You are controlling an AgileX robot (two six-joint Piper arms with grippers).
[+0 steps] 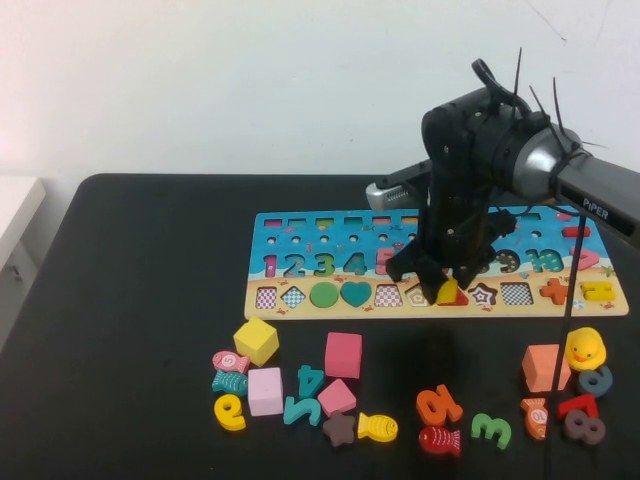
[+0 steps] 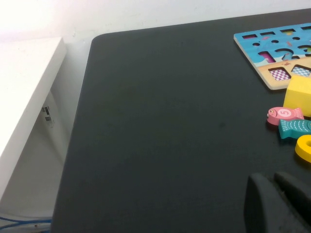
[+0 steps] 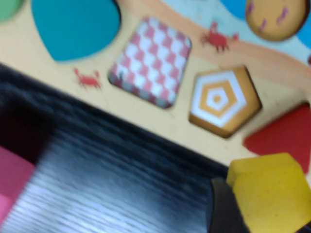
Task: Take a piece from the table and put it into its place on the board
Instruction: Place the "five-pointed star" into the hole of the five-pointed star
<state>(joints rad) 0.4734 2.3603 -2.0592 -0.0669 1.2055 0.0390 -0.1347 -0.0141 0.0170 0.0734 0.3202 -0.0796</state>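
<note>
Right gripper (image 1: 444, 290) is clamped on the yellow piece (image 1: 447, 292), hanging over the board's (image 1: 300, 310) sandy shape strip. The right wrist view shows the open pentagon slot (image 3: 222, 100) just beside the piece (image 3: 269, 191). Left gripper (image 2: 274, 201) sits well up over the table (image 2: 160, 136) near the 5 fish (image 2: 284, 114), mostly cut off, so can't tell about its fingers.
</note>
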